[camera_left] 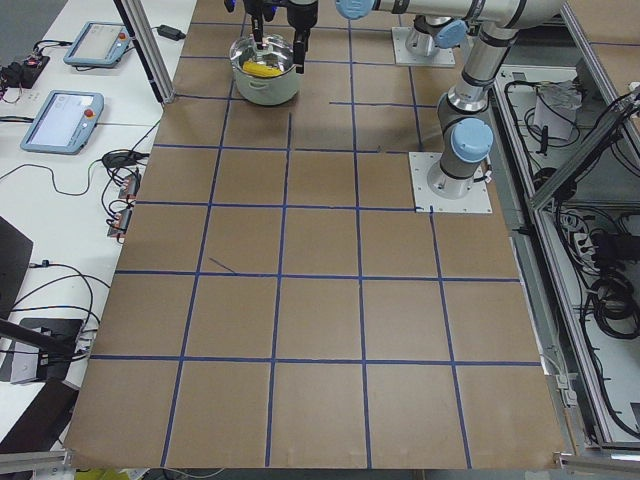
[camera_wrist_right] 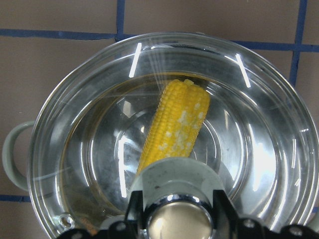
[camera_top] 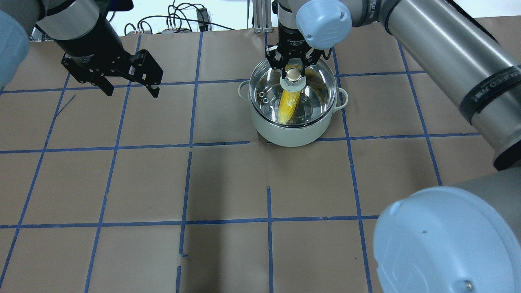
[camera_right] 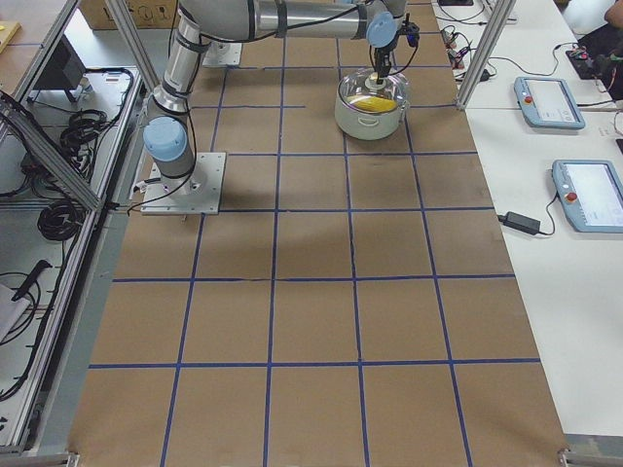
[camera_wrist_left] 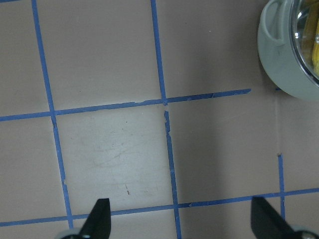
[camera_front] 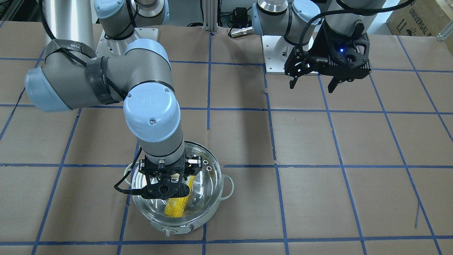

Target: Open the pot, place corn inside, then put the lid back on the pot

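Lid on the pot, corn inside: I read this as the closing step, with only the release left.

On my left, the left gripper [camera_top: 132,91] hangs with jaws apart, empty, well apart from the pot [camera_top: 293,132]. Moving right, the corn [camera_top: 290,103] lies slanted inside the pot, under the glass lid [camera_top: 317,87], which looks seated on the rim. The right gripper [camera_top: 293,70] stands directly above, apparently clamped on the lid's knob [camera_top: 292,75]. Next I would loosen the jaws and rise straight up, so the lid does not drag.
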You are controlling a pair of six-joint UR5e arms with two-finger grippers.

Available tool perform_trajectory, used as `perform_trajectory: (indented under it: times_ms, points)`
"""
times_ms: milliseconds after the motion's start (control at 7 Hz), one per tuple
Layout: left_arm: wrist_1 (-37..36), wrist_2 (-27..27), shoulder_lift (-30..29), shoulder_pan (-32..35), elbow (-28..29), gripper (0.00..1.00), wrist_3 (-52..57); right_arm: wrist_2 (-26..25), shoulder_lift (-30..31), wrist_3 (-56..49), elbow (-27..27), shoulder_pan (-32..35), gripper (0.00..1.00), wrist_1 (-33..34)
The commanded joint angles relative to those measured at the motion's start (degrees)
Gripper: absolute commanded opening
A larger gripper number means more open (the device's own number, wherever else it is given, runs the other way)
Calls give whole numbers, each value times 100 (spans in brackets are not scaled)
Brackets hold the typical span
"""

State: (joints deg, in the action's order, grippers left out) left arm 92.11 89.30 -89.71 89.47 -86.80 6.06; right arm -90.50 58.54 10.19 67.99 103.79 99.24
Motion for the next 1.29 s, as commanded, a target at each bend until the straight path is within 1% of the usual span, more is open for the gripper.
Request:
perform_trajectory:
  times_ms: [0, 143, 286, 429, 571, 714, 857, 1143]
  points:
    - [0, 0, 6, 0, -3, 100, 0, -11, -1, -9, 3, -8, 37, -45]
    - [0, 0, 6, 0, -3, 100, 0, -3, 8, 9, 3, -8, 37, -141]
    - [9, 0, 14, 0, -12, 100, 0, -3, 26, 18, -5, -8, 39, -211]
    - [9, 0, 23, 9, -21, 100, 0, -3, 43, 18, -14, -17, 44, -238]
    - [9, 0, 23, 0, -12, 100, 0, 6, 43, 18, -23, -17, 63, -247]
    - [9, 0, 23, 9, -12, 100, 9, 137, 35, 18, -93, -17, 73, -238]
    - [9, 0, 23, 9, -21, 100, 0, 173, 17, 18, -93, -17, 78, -238]
    - [9, 0, 23, 9, -12, 100, 0, 173, 52, 0, -154, -86, 83, -229]
